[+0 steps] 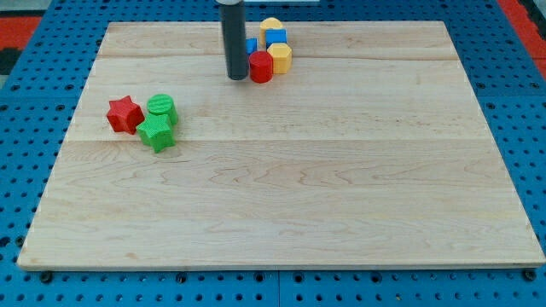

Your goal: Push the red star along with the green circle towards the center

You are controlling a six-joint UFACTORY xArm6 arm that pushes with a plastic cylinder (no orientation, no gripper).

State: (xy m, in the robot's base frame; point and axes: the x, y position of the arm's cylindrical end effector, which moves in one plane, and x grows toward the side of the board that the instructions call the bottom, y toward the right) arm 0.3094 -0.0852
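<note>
- Nearest the camera, a green star (157,134) touches the green circle (162,107) and red star (124,113) near the surface's (299,213) left edge, unpushed.
- No claw exists; my tip (237,78) rests near the top edge beside a red cylinder (261,66).

This looks like a robotics lab or test bench, not a home or shop. A pale wooden board (281,188) made of glued planks lies flat on a blue metal pegboard base (512,290) drilled with a regular grid of holes, the sort used for bolting down equipment. That base shows on every side of the board. At the view's top corners beyond the board, strips of red perforated surface (26,21) appear. On the board sit small plastic toy-like blocks, and a dark rod (233,43) comes down from above the board's top edge.
</note>
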